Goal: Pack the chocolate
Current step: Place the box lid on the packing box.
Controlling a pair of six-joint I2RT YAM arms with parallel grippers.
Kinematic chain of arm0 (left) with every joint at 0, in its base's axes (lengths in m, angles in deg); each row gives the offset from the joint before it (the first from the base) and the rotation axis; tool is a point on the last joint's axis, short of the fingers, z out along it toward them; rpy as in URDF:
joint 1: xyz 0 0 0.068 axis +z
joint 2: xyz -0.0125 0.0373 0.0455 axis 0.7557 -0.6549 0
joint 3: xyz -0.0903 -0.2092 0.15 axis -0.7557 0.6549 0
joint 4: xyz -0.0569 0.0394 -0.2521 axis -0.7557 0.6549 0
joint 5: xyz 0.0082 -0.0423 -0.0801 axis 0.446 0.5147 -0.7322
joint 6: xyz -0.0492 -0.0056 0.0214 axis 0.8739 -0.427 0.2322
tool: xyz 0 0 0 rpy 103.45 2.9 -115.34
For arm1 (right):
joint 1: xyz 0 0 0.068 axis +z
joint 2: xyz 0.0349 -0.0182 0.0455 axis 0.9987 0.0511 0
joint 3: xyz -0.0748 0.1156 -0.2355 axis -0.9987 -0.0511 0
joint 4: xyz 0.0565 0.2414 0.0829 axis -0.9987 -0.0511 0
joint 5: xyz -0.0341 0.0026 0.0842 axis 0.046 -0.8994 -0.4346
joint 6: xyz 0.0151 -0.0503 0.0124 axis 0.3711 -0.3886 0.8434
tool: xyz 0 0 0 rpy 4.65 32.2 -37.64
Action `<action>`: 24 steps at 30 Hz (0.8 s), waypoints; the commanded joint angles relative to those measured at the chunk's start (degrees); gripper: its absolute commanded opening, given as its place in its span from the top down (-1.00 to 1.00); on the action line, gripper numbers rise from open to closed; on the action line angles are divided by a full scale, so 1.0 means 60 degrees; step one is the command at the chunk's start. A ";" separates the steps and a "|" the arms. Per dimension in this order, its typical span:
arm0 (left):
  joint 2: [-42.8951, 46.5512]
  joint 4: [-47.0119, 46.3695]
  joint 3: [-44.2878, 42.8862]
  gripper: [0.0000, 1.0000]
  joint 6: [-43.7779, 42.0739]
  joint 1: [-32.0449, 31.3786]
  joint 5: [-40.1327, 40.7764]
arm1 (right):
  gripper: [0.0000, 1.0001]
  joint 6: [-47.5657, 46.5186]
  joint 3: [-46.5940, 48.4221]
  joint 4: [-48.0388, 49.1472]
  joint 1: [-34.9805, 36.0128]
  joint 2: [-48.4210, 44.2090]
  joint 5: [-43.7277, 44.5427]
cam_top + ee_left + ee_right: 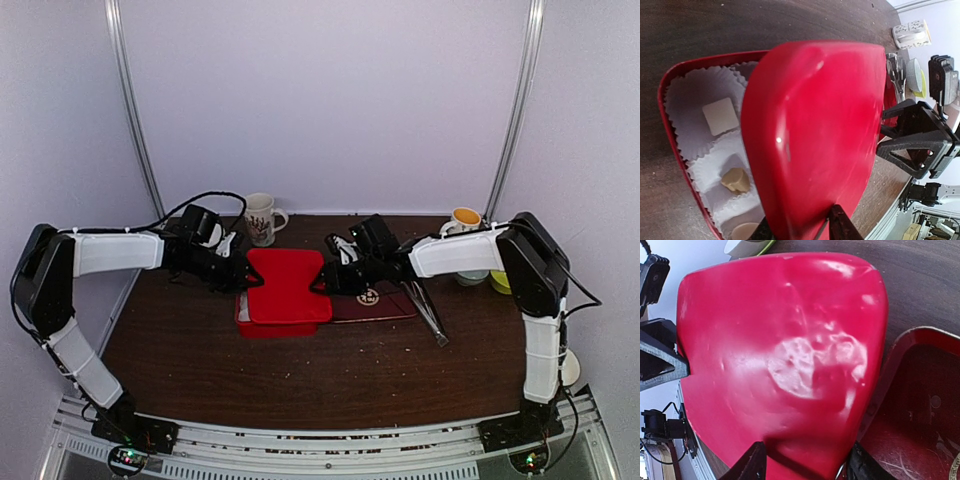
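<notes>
Dark table [300,380]; left fingers [842,227] and right fingers [752,465] clamp red lid [810,130] above chocolate [720,116].

The right gripper [805,465] pinches the red lid [785,365] (glossy, dented) beside a dark red tray [920,405].

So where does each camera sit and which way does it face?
Top external: above, behind the bases, looking down on the dark wooden table; left arm, right arm visible.
Left wrist: looks across the glossy red lid; left gripper at bottom.
Right wrist: faces that lid from opposite side; right gripper at bottom.
Shared: the lid.
</notes>
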State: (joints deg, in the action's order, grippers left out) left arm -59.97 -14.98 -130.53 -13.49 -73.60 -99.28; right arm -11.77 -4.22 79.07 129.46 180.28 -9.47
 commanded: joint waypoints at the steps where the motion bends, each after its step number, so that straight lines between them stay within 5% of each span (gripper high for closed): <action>1: -0.0286 -0.0153 -0.0233 0.37 -0.0536 0.0321 0.0546 | -0.10 0.0242 0.0467 0.1399 0.0572 0.0103 -0.0925; 13: -0.0521 0.0145 -0.0362 0.35 -0.0967 0.0860 0.0999 | -0.20 0.0527 0.0374 0.2073 0.0755 0.0406 -0.0715; 24: -0.0506 0.0441 -0.0272 0.14 -0.1342 0.1110 0.2079 | -0.25 0.0587 0.0054 0.2011 0.0774 0.0494 -0.0412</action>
State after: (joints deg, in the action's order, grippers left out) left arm -62.52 -13.45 -132.12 -18.43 -67.88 -94.73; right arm -8.45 -3.72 86.09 132.81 183.17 -9.88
